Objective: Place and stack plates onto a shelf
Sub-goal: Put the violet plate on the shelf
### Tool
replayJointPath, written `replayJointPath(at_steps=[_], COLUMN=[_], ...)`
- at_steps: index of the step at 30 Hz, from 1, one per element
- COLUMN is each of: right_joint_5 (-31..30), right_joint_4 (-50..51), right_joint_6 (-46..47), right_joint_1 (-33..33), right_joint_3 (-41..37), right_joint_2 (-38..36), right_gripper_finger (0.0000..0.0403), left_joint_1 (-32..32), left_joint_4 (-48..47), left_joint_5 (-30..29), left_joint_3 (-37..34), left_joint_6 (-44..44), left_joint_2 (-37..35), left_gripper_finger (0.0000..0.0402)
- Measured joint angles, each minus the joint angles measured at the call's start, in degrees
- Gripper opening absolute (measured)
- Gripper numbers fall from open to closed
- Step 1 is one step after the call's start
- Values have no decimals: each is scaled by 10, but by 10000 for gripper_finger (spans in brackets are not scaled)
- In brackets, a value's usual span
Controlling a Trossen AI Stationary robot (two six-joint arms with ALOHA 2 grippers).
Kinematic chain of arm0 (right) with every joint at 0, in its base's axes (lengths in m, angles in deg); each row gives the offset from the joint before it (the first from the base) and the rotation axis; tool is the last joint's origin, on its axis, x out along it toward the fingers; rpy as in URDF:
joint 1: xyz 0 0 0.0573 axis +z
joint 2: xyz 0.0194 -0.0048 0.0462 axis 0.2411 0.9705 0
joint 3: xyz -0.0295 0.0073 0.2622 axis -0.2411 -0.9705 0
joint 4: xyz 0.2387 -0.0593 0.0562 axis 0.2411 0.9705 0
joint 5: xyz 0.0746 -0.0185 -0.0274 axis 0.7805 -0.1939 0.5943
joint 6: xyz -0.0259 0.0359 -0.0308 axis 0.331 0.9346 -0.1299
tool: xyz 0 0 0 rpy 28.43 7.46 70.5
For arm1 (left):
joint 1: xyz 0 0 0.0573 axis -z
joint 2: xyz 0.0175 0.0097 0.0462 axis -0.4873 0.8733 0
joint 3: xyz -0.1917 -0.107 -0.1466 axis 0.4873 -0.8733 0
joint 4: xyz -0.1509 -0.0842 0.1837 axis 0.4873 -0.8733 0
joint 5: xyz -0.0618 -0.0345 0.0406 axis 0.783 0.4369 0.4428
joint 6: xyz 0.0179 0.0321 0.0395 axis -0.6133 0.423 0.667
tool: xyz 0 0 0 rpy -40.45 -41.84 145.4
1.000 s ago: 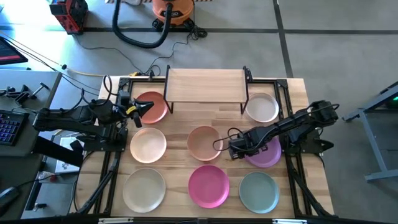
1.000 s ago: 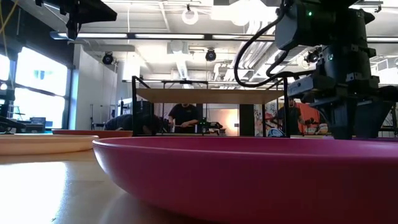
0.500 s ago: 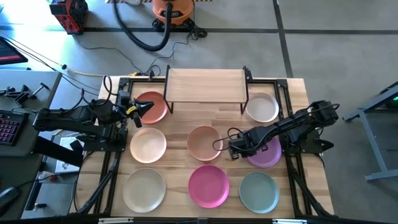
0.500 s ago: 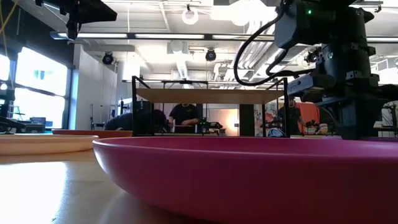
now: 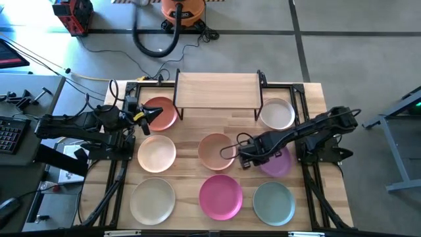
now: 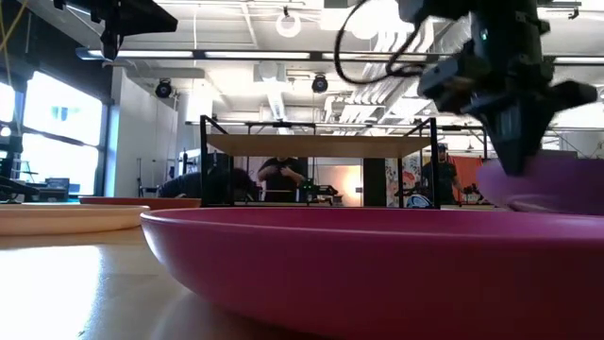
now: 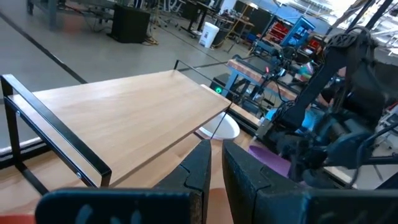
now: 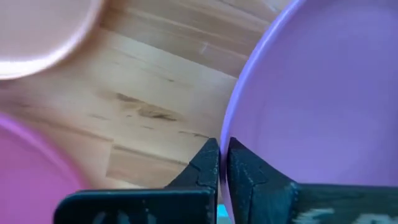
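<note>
Right gripper [image 8: 222, 163] pinched shut on the rim of the round matte purple plate [image 8: 323, 93], plate off the butcher-block wooden tabletop [image 8: 155, 99] and tilted in the low view. Left gripper [image 7: 214, 171] narrow, empty, high above the terracotta plate [image 5: 160, 113] beside the small light-wood shelf [image 5: 217, 91].
</note>
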Motion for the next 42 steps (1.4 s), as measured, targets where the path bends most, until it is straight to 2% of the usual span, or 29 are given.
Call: replayJointPath(at_steps=[12,22,31,37,42], right_joint_5=[-21,-78,-130,-154,-155], right_joint_4=[49,50,50,50,51], right_joint_6=[-17,-81,-230,-373,-504], right_joint_1=[26,26,-4,-39,-82], right_joint_3=[106,211,339,414,444], right_joint_2=[0,0,0,0,0], right_gripper_finger=[0,0,0,0,0], left_joint_1=[0,0,0,0,0], left_joint_4=[0,0,1,1,1], left_joint_5=[0,0,0,0,0], left_joint_3=[0,0,0,0,0], left_joint_6=[1,21,20,20,19], left_joint_2=[0,0,0,0,0], left_gripper_finger=[31,31,31,31,31])
